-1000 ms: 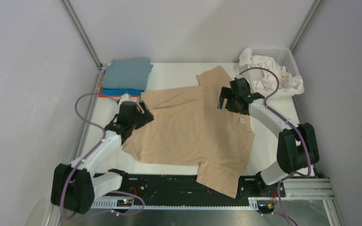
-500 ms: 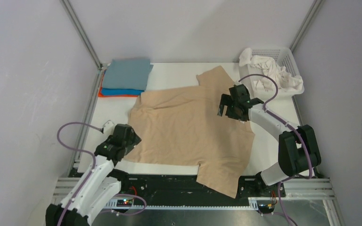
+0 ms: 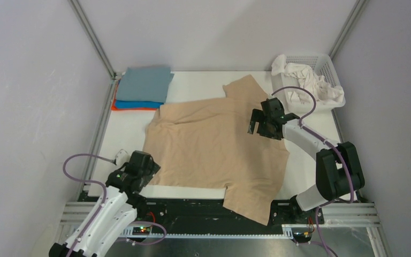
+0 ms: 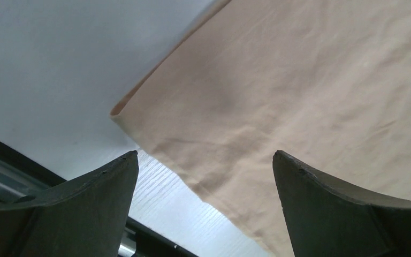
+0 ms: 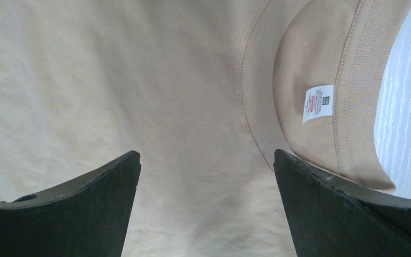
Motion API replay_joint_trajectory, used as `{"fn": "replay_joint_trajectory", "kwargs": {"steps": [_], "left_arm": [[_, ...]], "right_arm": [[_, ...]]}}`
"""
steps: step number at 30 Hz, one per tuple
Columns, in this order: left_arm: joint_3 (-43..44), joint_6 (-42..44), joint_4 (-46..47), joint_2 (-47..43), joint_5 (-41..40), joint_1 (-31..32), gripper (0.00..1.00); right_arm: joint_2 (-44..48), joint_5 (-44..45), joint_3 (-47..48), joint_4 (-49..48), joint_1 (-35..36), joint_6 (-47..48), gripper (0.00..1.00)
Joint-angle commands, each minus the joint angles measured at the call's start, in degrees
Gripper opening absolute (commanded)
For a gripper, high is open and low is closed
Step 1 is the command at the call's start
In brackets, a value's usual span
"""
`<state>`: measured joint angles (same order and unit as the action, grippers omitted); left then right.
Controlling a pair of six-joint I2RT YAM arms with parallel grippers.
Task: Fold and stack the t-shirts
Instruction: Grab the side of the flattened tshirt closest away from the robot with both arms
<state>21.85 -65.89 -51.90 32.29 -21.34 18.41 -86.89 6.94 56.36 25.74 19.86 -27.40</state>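
Note:
A tan t-shirt [image 3: 214, 144] lies spread flat across the white table, one sleeve hanging over the near edge. My left gripper [image 3: 149, 172] is open and empty just above the shirt's near-left corner, which also shows in the left wrist view [image 4: 278, 107]. My right gripper [image 3: 258, 127] is open and empty above the shirt beside its collar; the right wrist view shows the collar and a white label [image 5: 318, 103]. A folded stack sits at the back left: a grey-blue shirt [image 3: 145, 84] on a bright blue one [image 3: 136, 104] and an orange one [image 3: 119, 108].
A white mesh basket [image 3: 326, 67] at the back right holds crumpled white shirts [image 3: 307, 85]. Grey walls and metal posts enclose the table. A black rail [image 3: 192, 211] runs along the near edge between the arm bases.
My left arm has pulled back from the shirt's far-left edge to its near-left corner. The shirt's left side now lies flatter. My right gripper shifted slightly toward the near edge, near the collar.

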Motion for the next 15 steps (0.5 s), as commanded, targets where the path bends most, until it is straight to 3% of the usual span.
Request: {"fn": "replay_joint_trajectory", "kwargs": {"steps": [1,10,14,15], "left_arm": [[-1.45,-5.07,-0.73,3.6,1.13,1.65,1.0],[-1.91,-8.17,0.81,6.24,-2.87,1.82,0.91],[-3.82,-11.07,3.85,6.36,-3.91,1.92,0.74],[-4.0,-11.48,4.23,6.28,-4.39,1.91,0.65]], "right_arm": [[0.49,0.14,-0.16,-1.36,-0.7,-0.64,0.99],[0.16,-0.71,-0.58,-1.65,-1.31,-0.57,0.99],[0.48,-0.39,-0.67,-1.32,-1.41,-0.62,0.99],[0.57,-0.32,-0.67,-1.27,-1.47,-0.57,0.99]]}}
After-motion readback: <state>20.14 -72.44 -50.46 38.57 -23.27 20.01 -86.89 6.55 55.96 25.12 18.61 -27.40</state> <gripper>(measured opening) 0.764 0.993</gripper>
